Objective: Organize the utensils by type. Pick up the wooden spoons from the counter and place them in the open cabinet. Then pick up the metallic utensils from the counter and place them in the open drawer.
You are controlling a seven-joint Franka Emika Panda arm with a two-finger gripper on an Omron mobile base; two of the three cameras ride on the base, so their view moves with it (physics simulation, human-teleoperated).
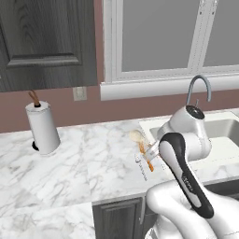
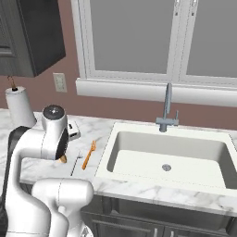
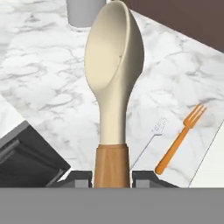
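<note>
Gripper (image 3: 112,178) clamped on wooden spoon (image 3: 114,74), orange fork (image 3: 180,139) and silver utensil (image 3: 151,139) on counter (image 3: 48,74) beyond

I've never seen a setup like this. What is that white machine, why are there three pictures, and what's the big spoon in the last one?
The white machine is a robot arm on a rolling base, in a computer-drawn kitchen. Two pictures come from cameras on the base, looking over the arm from behind, one from its left, one from its right. The third comes from a camera on the arm's hand, so things close to it look huge.

That explains the spoon: it is a small wooden spoon, held by its handle between the two dark fingers and lifted above the counter. On the marble counter below lie an orange fork and a slim silver utensil. A paper towel roll stands further off, and the sink is to the right. The dark corner at lower left of the hand picture seems to be an open drawer.
</note>
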